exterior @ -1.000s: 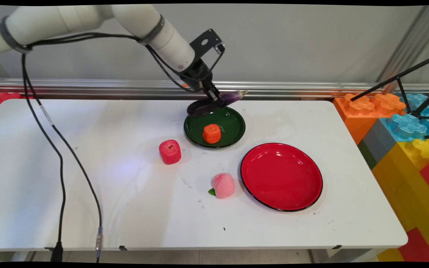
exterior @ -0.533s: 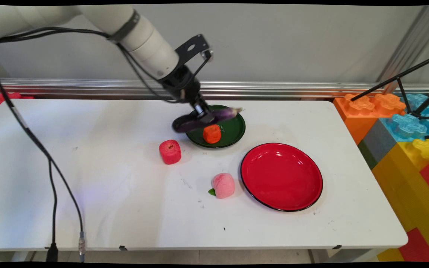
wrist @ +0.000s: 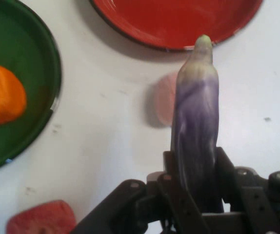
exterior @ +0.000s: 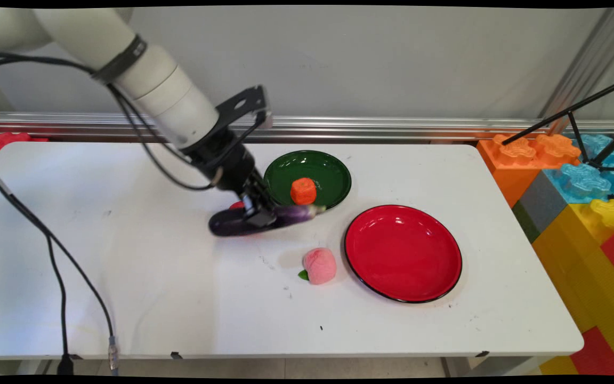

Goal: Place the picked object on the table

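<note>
Gripper (exterior: pixel 258 214) above the white table (exterior: pixel 142 277), jaws clamped on a purple eggplant (exterior: pixel 264 220) near its middle. Eggplant held roughly level, clear of the table, pale stem end pointing toward the red plate (exterior: pixel 403 253); in hand view eggplant (wrist: pixel 194 131) runs straight out from between the jaws. Green plate (exterior: pixel 333 176) just behind the stem end, carrying an orange fruit (exterior: pixel 303 191). Red plate bare, right of the gripper. Pink peach (exterior: pixel 319 265) on the table just left of the red plate, nearer the camera than the eggplant. Red fruit (wrist: pixel 42 218) mostly hidden behind the gripper in main view, visible beside the linkage in hand view.
</note>
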`<action>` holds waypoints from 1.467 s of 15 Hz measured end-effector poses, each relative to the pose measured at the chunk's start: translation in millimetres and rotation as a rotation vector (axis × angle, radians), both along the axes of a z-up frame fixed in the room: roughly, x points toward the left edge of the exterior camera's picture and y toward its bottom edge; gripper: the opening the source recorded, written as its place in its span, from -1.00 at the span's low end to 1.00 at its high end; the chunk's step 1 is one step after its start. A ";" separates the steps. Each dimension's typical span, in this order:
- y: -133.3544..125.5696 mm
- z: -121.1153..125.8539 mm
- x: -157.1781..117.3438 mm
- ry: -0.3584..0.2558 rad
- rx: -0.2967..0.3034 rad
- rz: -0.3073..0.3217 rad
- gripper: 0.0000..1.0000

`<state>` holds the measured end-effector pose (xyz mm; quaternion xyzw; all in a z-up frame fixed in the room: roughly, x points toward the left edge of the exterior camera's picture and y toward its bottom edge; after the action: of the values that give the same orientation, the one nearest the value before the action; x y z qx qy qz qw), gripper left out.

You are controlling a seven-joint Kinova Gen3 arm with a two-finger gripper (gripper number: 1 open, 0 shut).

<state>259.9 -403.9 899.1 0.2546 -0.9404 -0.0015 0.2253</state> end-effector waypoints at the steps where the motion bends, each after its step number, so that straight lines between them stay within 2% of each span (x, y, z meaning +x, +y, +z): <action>1: 4.5 -2.9 1.1 -0.003 0.004 -0.008 -1.00; 8: 28.7 -41.4 13.0 -0.039 0.029 -0.090 -1.00; 15: 41.1 -81.3 30.5 -0.078 0.042 -0.172 -1.00; 22: 40.2 -99.6 36.3 -0.086 0.022 -0.241 -1.00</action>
<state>296.1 -363.8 799.6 0.1422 -0.9729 -0.0278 0.1800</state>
